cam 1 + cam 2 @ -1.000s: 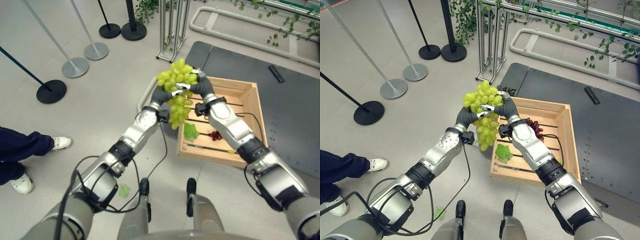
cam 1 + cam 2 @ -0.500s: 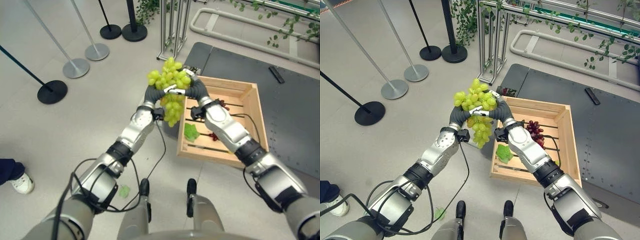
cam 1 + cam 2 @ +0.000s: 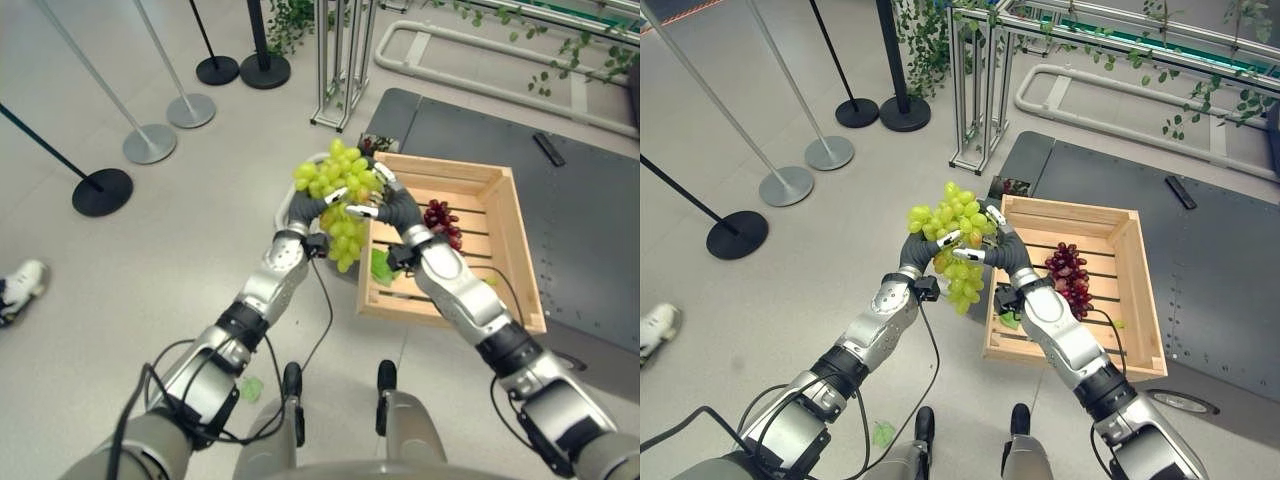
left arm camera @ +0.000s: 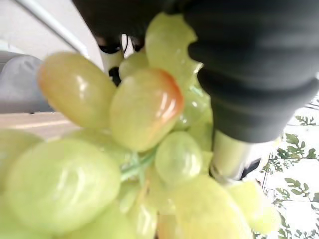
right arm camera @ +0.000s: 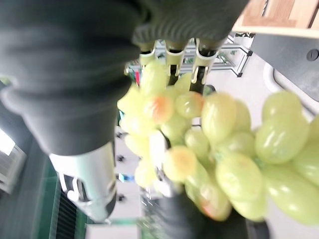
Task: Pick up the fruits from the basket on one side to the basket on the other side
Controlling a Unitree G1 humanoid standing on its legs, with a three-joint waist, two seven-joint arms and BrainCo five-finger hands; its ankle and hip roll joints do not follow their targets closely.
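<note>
I am holding the green grapes (image 3: 338, 200) up in the air, my left hand (image 3: 305, 207) curling round them and my right hand open beside them, just beside the far-left corner of the crate (image 3: 505, 262) (red grapes (image 3: 441, 219) lying inside).

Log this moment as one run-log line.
left robot hand: shut on green grapes | right robot hand: open beside green grapes | grapes: held up beside wooden crate | crate holds: red grapes, leaf
</note>
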